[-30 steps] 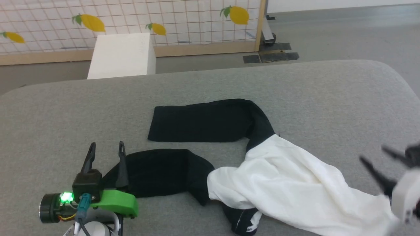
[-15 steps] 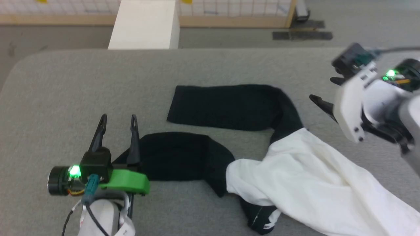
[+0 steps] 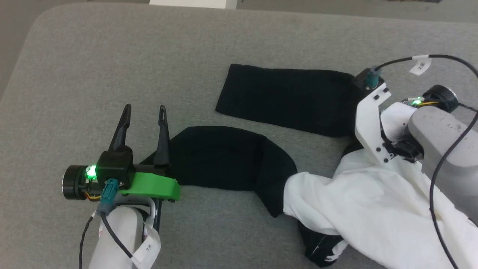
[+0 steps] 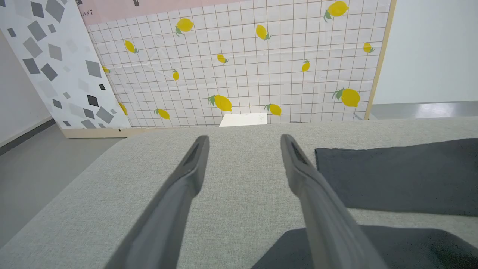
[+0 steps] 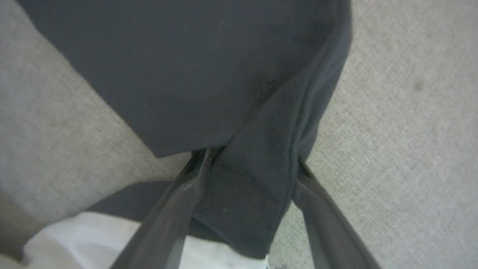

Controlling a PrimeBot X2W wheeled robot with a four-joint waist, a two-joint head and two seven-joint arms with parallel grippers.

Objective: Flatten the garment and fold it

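Note:
The garment lies crumpled on the grey padded table (image 3: pixel 93 56). Its white body (image 3: pixel 358 209) is bunched at the lower right, and two black sleeves run left: the far one (image 3: pixel 283 97) flat, the near one (image 3: pixel 224 157) curved. My left gripper (image 3: pixel 144 109) stands open just left of the near sleeve's cuff, holding nothing; the left wrist view shows its fingers (image 4: pixel 194 164) spread above bare table. My right gripper (image 5: pixel 250 158) points down at the far sleeve's shoulder end, open, its fingers either side of a black fold (image 5: pixel 257 142). The white wrist bracket (image 3: pixel 369 119) hides those fingers from the head.
The table's rounded left corner (image 3: pixel 26 41) borders grey floor. A white block (image 3: pixel 192 3) sits beyond the far edge, and a lemon-print screen (image 4: pixel 242 67) stands behind it. A black cable (image 3: pixel 444 164) loops over my right forearm.
The head camera has tilted down and shifted. My right gripper has swung from the lower right in over the far sleeve's shoulder end. The left gripper stays by the near cuff.

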